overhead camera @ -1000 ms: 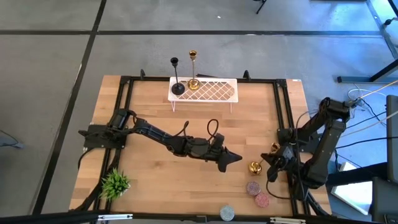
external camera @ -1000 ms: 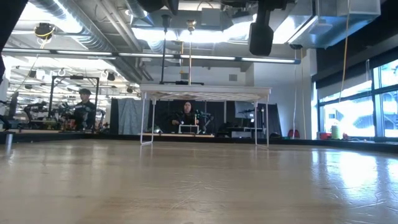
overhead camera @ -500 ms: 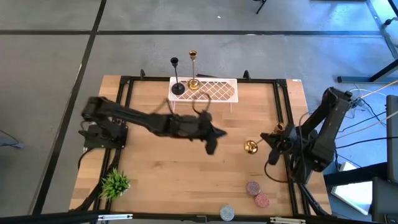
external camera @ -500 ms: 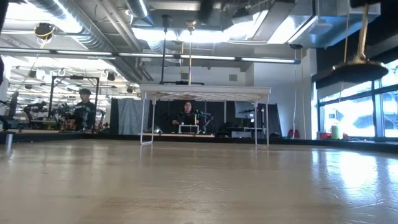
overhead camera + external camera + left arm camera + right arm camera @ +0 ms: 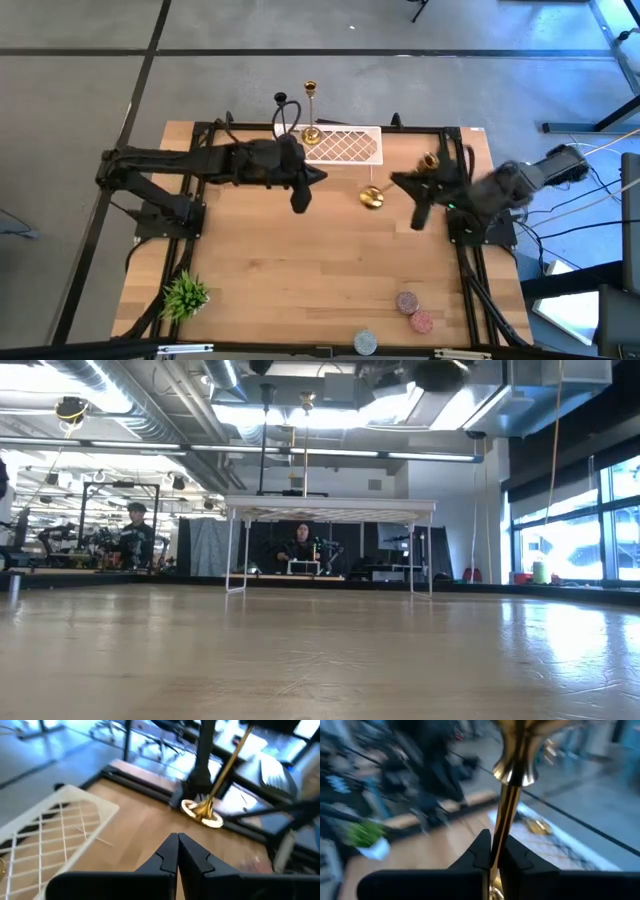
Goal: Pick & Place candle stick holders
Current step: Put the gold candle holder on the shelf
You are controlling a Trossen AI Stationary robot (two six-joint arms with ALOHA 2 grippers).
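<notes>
Right gripper [image 5: 494, 851] jaws pinching slim shiny gold holder [image 5: 373, 197] stem; left gripper [image 5: 177, 851] jaws pressed together.

The left gripper [image 5: 177, 851] has its dark fingers [image 5: 167, 855] pressed together above the wooden counter [image 5: 135, 827]. Ahead, a gold candle stick holder [image 5: 215, 790] hangs tilted, round base lowest; a white wire rack [image 5: 50, 832] stands alongside.

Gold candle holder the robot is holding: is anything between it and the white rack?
Nothing visible. Held by the right gripper, the gold holder faces bare table up to the white rack's empty right end. The left gripper hangs near the rack's left front corner, aside.
</notes>
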